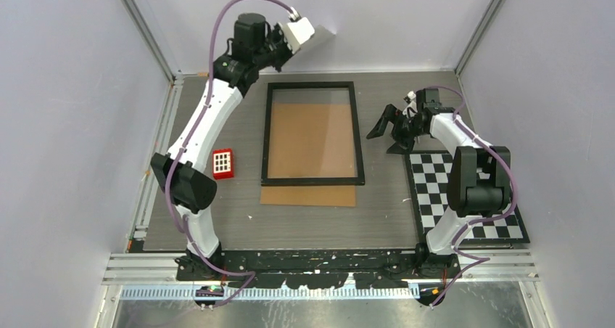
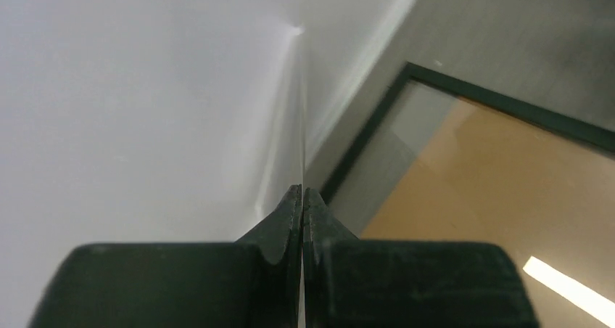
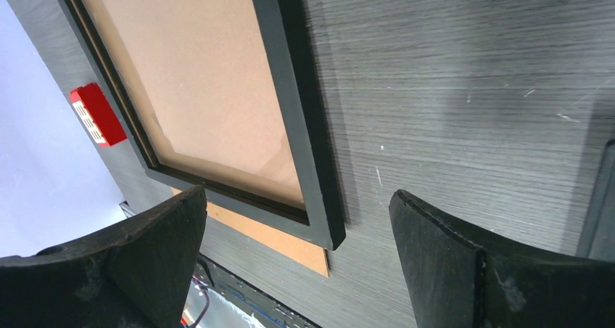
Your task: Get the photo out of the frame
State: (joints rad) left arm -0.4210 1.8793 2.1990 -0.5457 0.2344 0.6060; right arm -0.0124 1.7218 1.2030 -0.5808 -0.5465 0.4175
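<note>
The frame (image 1: 265,136) lies flat mid-table with its black rim up. The brown backing board (image 1: 308,196) shows through it and sticks out at the near side. My left gripper (image 1: 310,35) is raised over the table's far edge, beyond the frame's far left corner. It is shut on a thin pale sheet (image 1: 324,33), apparently the photo (image 2: 290,125), seen edge-on between the tips (image 2: 302,190); its printed side is hidden. My right gripper (image 1: 388,133) is open and empty just right of the frame, low over the table. Its view (image 3: 297,212) shows the frame's near right corner (image 3: 304,125) and the board (image 3: 275,234).
A red block with white squares (image 1: 223,163) lies left of the frame and also shows in the right wrist view (image 3: 98,114). A black-and-white checkerboard (image 1: 464,197) lies at the right under the right arm. White walls enclose the table on three sides.
</note>
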